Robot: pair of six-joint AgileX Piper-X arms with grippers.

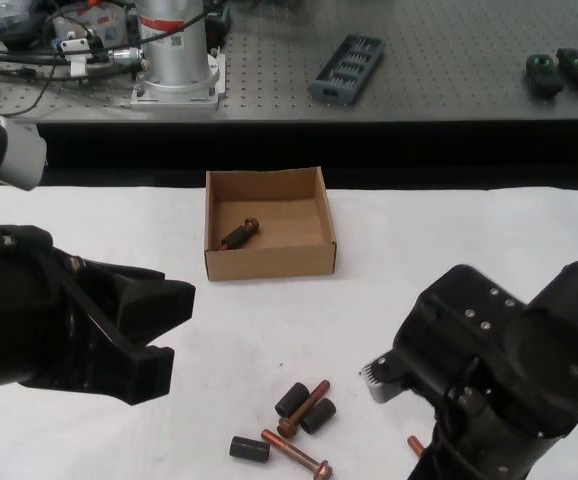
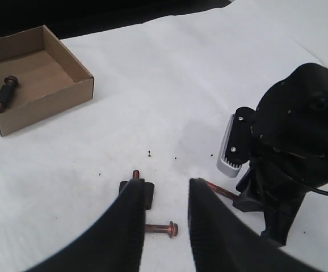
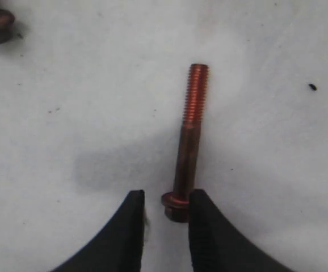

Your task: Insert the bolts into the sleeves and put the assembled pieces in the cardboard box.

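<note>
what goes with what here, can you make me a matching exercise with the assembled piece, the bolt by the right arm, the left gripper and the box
Things:
1. assembled piece
2. lone bolt
3. left gripper
4. cardboard box

Places or states:
a. jaws partly open, high above the table
b. standing on the white cloth, top open
c. head between the jaws of the right gripper
d. lying inside the box

Pairs: 1-d, 2-c, 3-a, 4-b
</note>
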